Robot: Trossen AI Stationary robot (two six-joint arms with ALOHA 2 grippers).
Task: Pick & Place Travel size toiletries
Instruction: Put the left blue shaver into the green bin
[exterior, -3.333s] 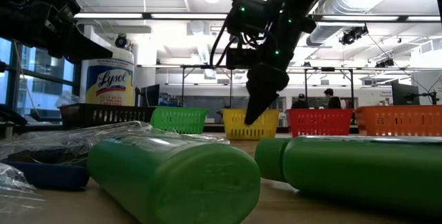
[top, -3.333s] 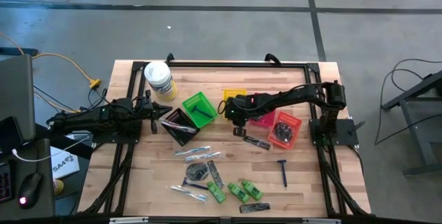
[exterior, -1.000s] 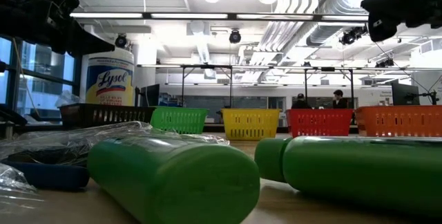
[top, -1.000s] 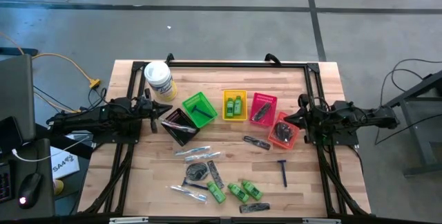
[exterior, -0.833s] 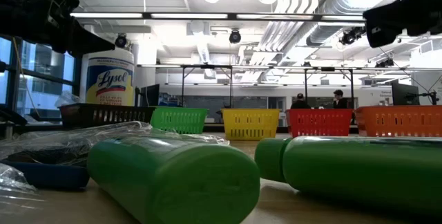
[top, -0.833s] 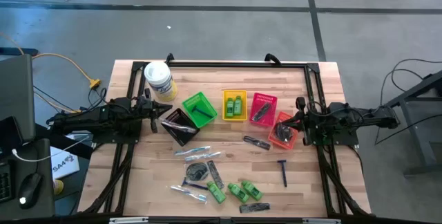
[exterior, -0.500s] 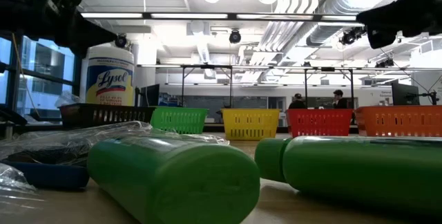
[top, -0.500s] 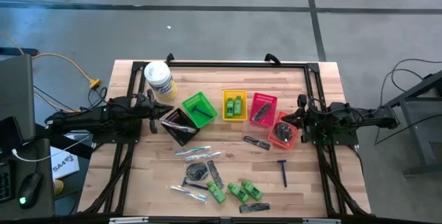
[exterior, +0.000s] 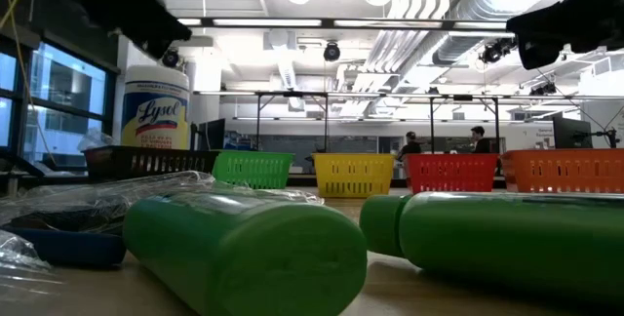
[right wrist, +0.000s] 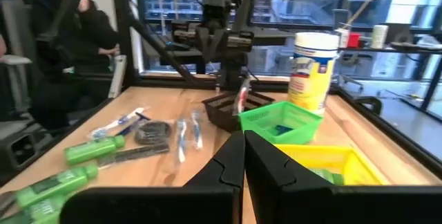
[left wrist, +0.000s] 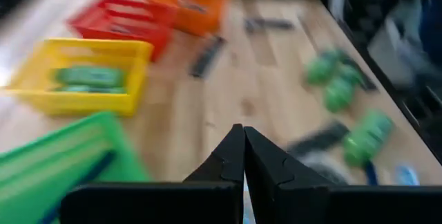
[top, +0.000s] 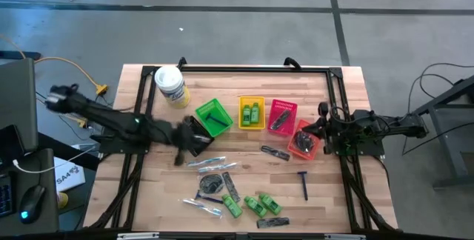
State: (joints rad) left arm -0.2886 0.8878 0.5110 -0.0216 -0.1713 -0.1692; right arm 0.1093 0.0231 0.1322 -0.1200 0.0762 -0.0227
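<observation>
Loose toiletries lie on the table's near half: green mini bottles [top: 255, 205], a blue-handled razor [top: 304, 184], dark combs [top: 274, 152], clear-wrapped sticks [top: 211, 164] and a round dark packet [top: 209, 183]. Two green bottles [exterior: 244, 253] lie close to the low camera. My left gripper [top: 191, 140] [left wrist: 243, 133] is shut and empty, reaching out over the black basket [top: 194, 145]. My right gripper [top: 322, 125] [right wrist: 243, 137] is shut and empty, waiting at the table's right edge beside the orange basket [top: 305, 140].
A row of baskets crosses mid-table: green [top: 214, 116], yellow [top: 252, 112] with two green bottles inside, red [top: 281, 116] with a comb, and orange with dark packets. A white wipes tub [top: 169, 84] stands at the far left. People show in the room behind.
My left arm has swung out fast from the table's left edge toward the middle and now hangs over the black basket, with its fingers still shut. The toiletries and baskets have not moved.
</observation>
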